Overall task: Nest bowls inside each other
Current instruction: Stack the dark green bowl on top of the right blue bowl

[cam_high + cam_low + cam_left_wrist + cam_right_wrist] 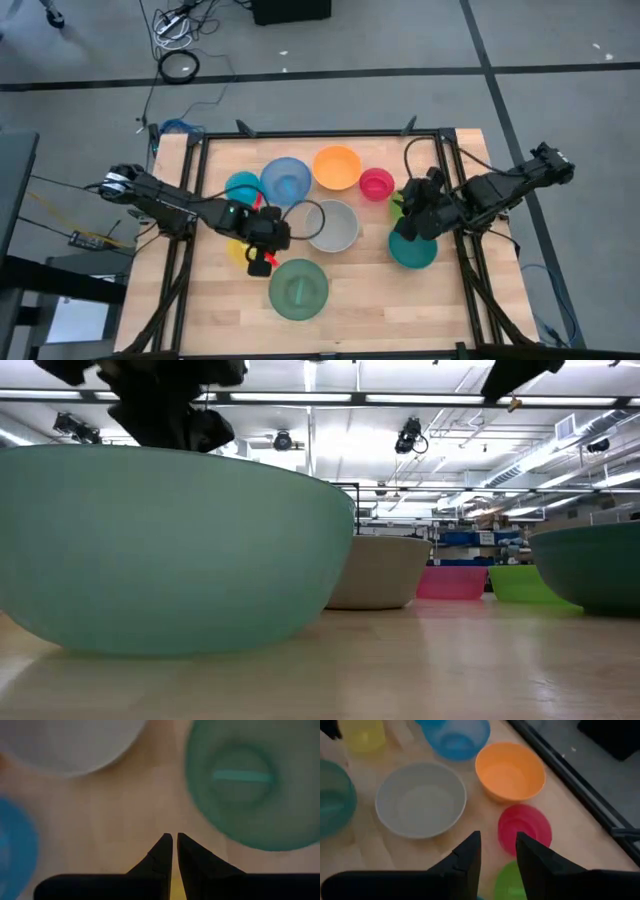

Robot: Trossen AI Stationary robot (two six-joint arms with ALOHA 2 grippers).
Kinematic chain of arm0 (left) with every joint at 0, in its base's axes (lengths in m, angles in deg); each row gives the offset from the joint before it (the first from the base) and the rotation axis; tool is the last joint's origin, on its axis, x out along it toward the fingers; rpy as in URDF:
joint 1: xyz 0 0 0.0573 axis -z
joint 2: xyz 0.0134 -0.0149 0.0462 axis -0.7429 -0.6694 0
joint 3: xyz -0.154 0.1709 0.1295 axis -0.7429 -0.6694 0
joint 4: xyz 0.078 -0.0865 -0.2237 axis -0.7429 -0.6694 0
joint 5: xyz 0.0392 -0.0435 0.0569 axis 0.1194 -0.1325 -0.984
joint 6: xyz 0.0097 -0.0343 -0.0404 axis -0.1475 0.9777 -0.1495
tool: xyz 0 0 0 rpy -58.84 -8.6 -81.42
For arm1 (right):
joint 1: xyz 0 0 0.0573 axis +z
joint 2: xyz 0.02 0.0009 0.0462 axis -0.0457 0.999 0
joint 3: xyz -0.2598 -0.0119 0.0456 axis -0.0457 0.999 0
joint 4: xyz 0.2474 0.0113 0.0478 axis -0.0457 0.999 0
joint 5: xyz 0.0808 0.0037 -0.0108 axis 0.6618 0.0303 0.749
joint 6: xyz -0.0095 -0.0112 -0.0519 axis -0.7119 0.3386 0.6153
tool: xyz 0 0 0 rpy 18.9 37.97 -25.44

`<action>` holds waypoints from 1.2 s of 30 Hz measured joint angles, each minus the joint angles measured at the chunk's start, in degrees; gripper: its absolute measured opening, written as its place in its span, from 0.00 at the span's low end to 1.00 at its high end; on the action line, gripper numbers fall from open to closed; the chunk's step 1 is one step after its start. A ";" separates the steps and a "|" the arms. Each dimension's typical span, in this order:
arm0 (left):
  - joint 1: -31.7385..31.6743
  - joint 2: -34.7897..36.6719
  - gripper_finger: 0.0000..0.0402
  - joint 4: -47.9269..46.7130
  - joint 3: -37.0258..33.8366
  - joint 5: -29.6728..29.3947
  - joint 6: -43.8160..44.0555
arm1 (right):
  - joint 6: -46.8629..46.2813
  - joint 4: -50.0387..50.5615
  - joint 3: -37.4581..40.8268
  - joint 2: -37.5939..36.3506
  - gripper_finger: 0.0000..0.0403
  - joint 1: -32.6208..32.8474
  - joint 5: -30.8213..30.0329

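Observation:
Several bowls stand apart on their bases on the wooden table: cyan [240, 186], light blue [286, 180], orange [337, 167], pink [376, 184], grey-white [335, 226], teal [412, 250] and green [298, 288]. The lime bowl [512, 882] and yellow bowl [236, 250] are partly hidden under the arms. My left gripper [174, 839] is shut and empty, over bare wood between the grey-white [70, 742] and green [250, 780] bowls. My right gripper [497, 845] hangs open above the table beside the pink bowl [525, 827], holding nothing.
A dark frame [320, 134] runs along the table's far edge and both sides. Bare wood lies along the near edge [400, 310], right of the green bowl. In the low view the green bowl [170, 550] fills the left foreground.

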 joint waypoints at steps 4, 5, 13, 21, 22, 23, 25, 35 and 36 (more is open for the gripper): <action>1.71 -1.22 0.11 6.01 0.00 0.09 3.37 | -0.73 0.18 0.00 1.74 0.31 2.07 0.22; 1.85 -1.41 0.12 7.17 0.00 0.28 4.88 | -1.12 0.39 0.00 2.11 0.32 2.54 0.39; 1.85 -2.09 0.31 6.10 0.00 5.34 16.64 | -4.92 2.53 0.00 3.20 0.34 5.82 0.54; 1.79 -5.96 0.38 5.05 0.00 3.89 21.87 | -7.91 2.68 0.00 3.93 0.34 8.77 1.01; 1.79 -6.70 0.38 5.23 0.00 3.91 22.14 | -7.94 2.71 0.00 4.06 0.34 8.95 1.02; 1.79 -7.29 0.38 5.42 0.00 3.89 22.29 | -7.95 2.70 0.00 4.29 0.34 9.02 1.01; 1.79 -8.24 0.38 5.61 0.00 3.91 22.37 | -8.03 2.74 0.00 4.89 0.34 9.24 1.03; 1.79 -13.84 0.37 5.91 0.00 3.50 25.61 | -7.94 3.03 0.02 7.64 0.33 9.22 1.01; 1.79 -14.52 0.36 5.82 0.00 3.85 25.66 | -7.93 3.05 0.02 7.85 0.33 9.22 1.03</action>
